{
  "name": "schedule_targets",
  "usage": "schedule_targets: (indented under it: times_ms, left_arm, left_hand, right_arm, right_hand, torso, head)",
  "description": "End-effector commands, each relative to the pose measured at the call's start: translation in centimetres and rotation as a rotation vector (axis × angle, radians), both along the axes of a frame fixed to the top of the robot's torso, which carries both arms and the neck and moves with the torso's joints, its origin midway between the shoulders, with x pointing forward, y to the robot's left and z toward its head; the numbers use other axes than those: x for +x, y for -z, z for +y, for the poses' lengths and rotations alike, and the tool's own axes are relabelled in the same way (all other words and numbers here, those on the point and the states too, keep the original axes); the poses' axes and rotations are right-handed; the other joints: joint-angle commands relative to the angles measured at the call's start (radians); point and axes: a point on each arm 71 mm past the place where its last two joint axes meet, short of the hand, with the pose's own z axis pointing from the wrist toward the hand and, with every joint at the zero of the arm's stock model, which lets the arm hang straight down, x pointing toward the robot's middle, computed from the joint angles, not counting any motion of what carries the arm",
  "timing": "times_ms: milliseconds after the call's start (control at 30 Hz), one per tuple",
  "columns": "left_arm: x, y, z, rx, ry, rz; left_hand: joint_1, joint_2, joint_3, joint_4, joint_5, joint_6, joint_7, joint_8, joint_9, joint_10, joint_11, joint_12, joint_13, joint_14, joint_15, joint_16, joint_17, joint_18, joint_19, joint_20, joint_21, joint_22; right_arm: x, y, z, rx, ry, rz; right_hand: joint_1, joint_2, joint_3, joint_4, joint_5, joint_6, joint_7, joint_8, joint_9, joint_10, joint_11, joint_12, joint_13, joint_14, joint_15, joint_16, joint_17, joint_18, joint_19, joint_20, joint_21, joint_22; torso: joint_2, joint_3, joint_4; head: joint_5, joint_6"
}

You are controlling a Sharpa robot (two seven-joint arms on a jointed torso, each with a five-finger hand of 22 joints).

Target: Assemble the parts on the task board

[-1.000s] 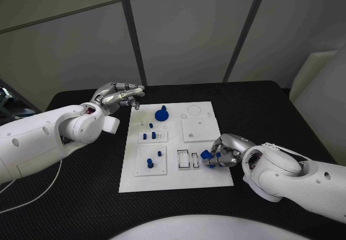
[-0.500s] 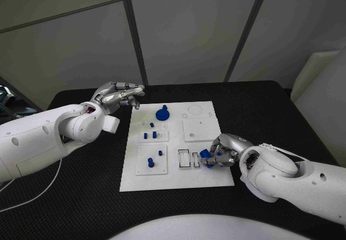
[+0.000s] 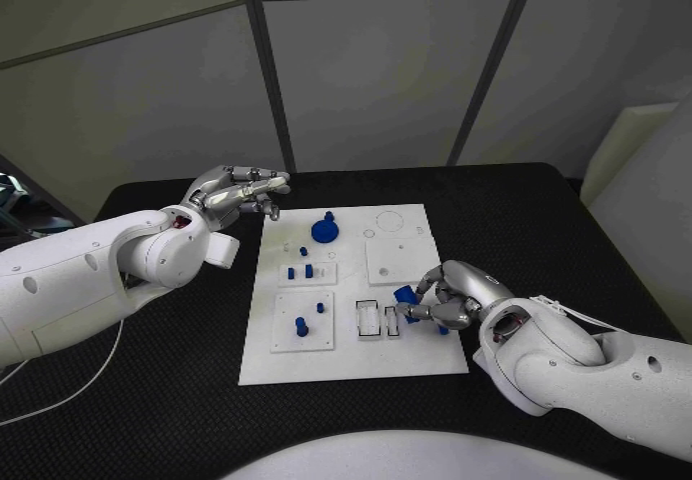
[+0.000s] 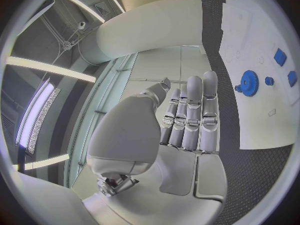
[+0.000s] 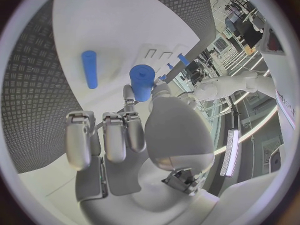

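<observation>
Risk: the right hand [image 3: 444, 298], pinching a blue peg [image 5: 142, 81] at the board's [image 3: 353, 355] 4 o'clock edge, may drop it if tilted; the left hand [image 3: 235, 189], fingers pressed together and holding nothing, waits at the 10 o'clock corner

The head camera looks steeply down from above the near side of the black table [image 3: 173, 400], far enough back to take in the whole white board [image 3: 353, 350], which lies in the middle of its view. The left wrist camera sits right behind the left hand [image 4: 181, 135], facing along the palm past the fingers; the board [image 4: 262, 85] shows beyond them, also seen from the head. The right wrist camera rides just behind the right hand [image 5: 134, 140], very near the board [image 5: 112, 30], sharing with the head view the stretch at about four o'clock of the board's centre.
</observation>
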Motion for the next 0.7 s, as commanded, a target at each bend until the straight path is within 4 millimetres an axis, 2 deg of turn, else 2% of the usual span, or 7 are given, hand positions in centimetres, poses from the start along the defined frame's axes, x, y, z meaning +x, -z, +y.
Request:
schedule_targets:
  times_ms: [33,233,367,533,633,700]
  left_arm:
    - [0.0,-0.1,-0.3,-0.012,0.016,-0.003]
    - [0.0,-0.1,-0.4,-0.013,0.02,-0.002]
    - [0.0,-0.2,-0.5,-0.014,0.023,-0.001]
    - [-0.1,-0.2,-0.7,-0.016,0.027,-0.001]
    - [-0.1,-0.2,-0.8,-0.017,0.03,-0.001]
    - [-0.1,-0.2,-0.8,-0.017,0.031,0.0]
  left_hand:
    - [-0.005,0.006,-0.006,-0.001,-0.001,-0.006,0.002,0.006,0.0,-0.005,0.002,0.005,0.002,-0.004,0.002,-0.003,-0.001,-0.012,0.005,0.0,-0.004,-0.002]
    - [-0.005,0.006,-0.006,-0.001,-0.001,-0.006,0.002,0.006,0.0,-0.005,0.002,0.005,0.002,-0.004,0.002,-0.003,-0.001,-0.012,0.005,0.0,-0.004,-0.002]
    - [-0.005,0.006,-0.006,-0.001,-0.001,-0.006,0.002,0.006,0.0,-0.005,0.002,0.005,0.002,-0.004,0.002,-0.003,-0.001,-0.012,0.005,0.0,-0.004,-0.002]
    - [-0.005,0.006,-0.006,-0.001,-0.001,-0.006,0.002,0.006,0.0,-0.005,0.002,0.005,0.002,-0.004,0.002,-0.003,-0.001,-0.012,0.005,0.0,-0.004,-0.002]
    - [-0.005,0.006,-0.006,-0.001,-0.001,-0.006,0.002,0.006,0.0,-0.005,0.002,0.005,0.002,-0.004,0.002,-0.003,-0.001,-0.012,0.005,0.0,-0.004,-0.002]
    - [-0.005,0.006,-0.006,-0.001,-0.001,-0.006,0.002,0.006,0.0,-0.005,0.002,0.005,0.002,-0.004,0.002,-0.003,-0.001,-0.012,0.005,0.0,-0.004,-0.002]
  right_arm:
    - [-0.1,-0.7,0.6,0.092,0.008,-0.049]
    - [0.0,-0.1,1.9,0.079,-0.029,0.02]
    - [0.1,0.6,2.9,0.057,-0.061,0.081]
    - [0.1,1.0,3.9,0.038,-0.081,0.126]
    - [0.2,1.2,4.3,0.03,-0.082,0.142]
    - [0.2,1.3,4.4,0.027,-0.076,0.149]
  right_hand:
    - [0.002,0.008,-0.005,-0.002,0.007,0.018,-0.011,0.002,0.007,0.062,-0.008,0.004,0.196,0.104,-0.007,0.005,0.263,-0.007,0.104,-0.008,0.003,0.263]
    - [-0.005,0.01,-0.01,0.001,0.01,0.019,-0.01,-0.002,0.006,0.062,-0.008,0.003,0.195,0.104,-0.008,0.005,0.263,-0.007,0.104,-0.009,0.003,0.263]
    - [-0.012,0.016,-0.014,0.003,0.008,0.023,-0.011,-0.004,0.007,0.061,-0.008,0.001,0.193,0.104,-0.008,0.005,0.263,-0.007,0.104,-0.01,0.003,0.263]
    - [-0.024,0.024,-0.02,0.003,0.002,0.033,-0.014,-0.004,0.01,0.062,-0.011,0.0,0.194,0.104,-0.01,0.005,0.263,-0.007,0.104,-0.011,0.003,0.263]
    - [-0.04,0.029,-0.03,0.003,-0.01,0.042,-0.017,-0.004,0.014,0.063,-0.014,-0.001,0.194,0.104,-0.012,0.005,0.263,-0.007,0.104,-0.013,0.003,0.263]
    - [-0.053,0.036,-0.038,0.002,-0.033,0.051,-0.021,-0.002,0.018,0.063,-0.016,-0.003,0.193,0.104,-0.014,0.005,0.261,-0.007,0.104,-0.015,0.003,0.263]
  torso:
    - [0.001,-0.0008,0.0024]
    - [0.002,-0.0001,0.0025]
    - [0.002,-0.0016,0.0021]
    - [0.002,-0.0001,0.0014]
    - [0.002,0.0002,-0.0001]
    - [0.003,0.0006,-0.0003]
  head:
    - [0.001,0.004]
    - [0.007,0.005]
    - [0.008,0.006]
    - [0.011,0.007]
    - [0.014,0.006]
    - [0.016,0.006]
